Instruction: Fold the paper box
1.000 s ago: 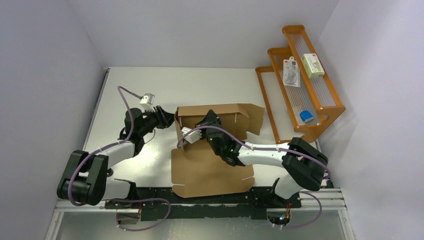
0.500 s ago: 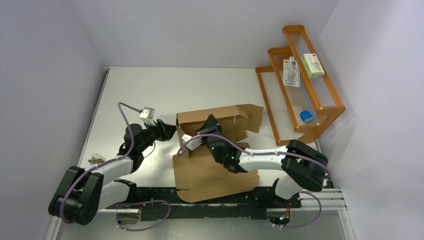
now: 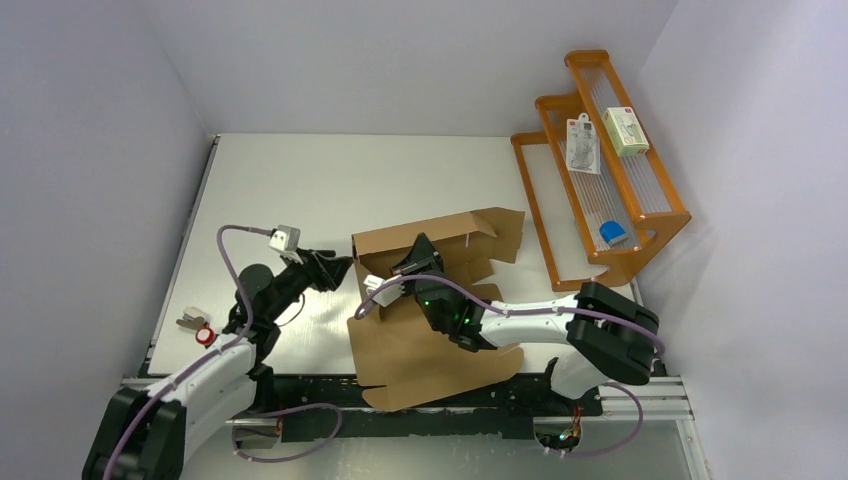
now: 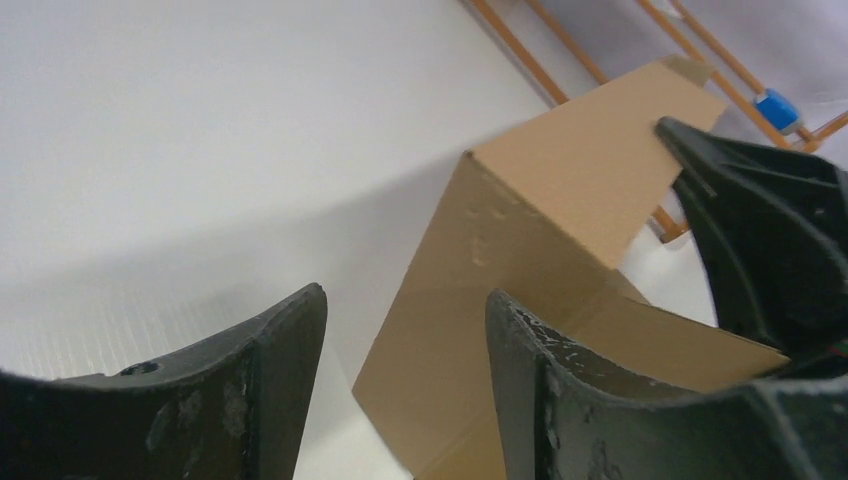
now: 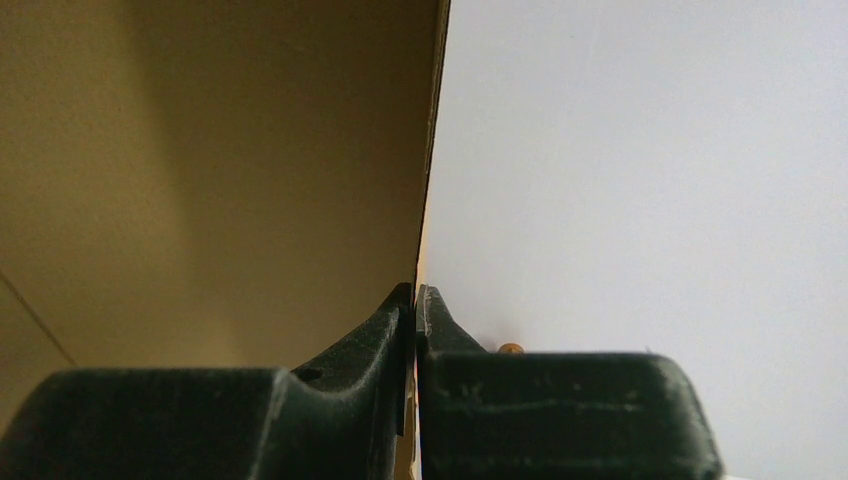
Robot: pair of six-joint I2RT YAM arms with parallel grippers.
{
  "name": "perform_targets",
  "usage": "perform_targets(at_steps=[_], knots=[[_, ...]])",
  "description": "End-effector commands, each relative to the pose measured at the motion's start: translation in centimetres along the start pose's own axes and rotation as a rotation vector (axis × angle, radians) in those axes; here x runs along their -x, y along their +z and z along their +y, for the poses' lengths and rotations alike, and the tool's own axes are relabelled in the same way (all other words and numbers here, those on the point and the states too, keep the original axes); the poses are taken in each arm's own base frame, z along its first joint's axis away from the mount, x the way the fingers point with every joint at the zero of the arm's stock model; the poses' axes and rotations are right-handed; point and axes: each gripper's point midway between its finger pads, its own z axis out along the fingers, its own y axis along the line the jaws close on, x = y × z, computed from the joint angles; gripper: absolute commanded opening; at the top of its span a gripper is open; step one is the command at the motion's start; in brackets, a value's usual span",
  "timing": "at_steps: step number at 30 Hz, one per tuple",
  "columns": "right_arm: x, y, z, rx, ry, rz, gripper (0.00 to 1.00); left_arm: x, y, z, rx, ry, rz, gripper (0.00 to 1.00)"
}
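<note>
Half-folded brown cardboard paper box (image 3: pixel 430 350), right gripper (image 5: pixel 415 300) pinching its raised flap's edge between tightly pressed fingers (image 5: pixel 350 340), left gripper (image 4: pixel 405 305) hovering with jaws spread apart, just beside the box's left corner.

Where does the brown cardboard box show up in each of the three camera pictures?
Top external: the paper box lies mid-table, just beyond the arm bases, with one panel raised.
Left wrist: the paper box stands right of centre, beyond the open left gripper.
Right wrist: the paper box fills the left half.
Shared landmark: the right gripper, pinching the raised panel's edge, shows in all three views.
</note>
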Motion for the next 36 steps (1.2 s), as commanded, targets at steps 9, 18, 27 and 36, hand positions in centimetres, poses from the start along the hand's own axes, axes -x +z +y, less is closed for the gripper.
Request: perform_targets(at_steps=[9, 18, 27, 36], knots=[[1.2, -0.3, 0.2, 0.014, 0.024, -0.056, 0.08, -0.6, -2.1, -2.1, -0.058, 0.031, 0.007, 0.68], [1.6, 0.0, 0.2, 0.025, 0.027, -0.066, 0.08, -1.9, -2.8, -3.8, -0.118, 0.017, 0.022, 0.72], [2.0, 0.3, -0.2, 0.028, 0.044, -0.078, 0.08, -3.0, -3.3, -5.1, -0.152, 0.004, 0.032, 0.75], [1.6, 1.6, -1.0, 0.023, 0.085, -0.067, 0.08, -1.7, -1.9, -3.4, -0.02, -0.023, -0.015, 0.78]])
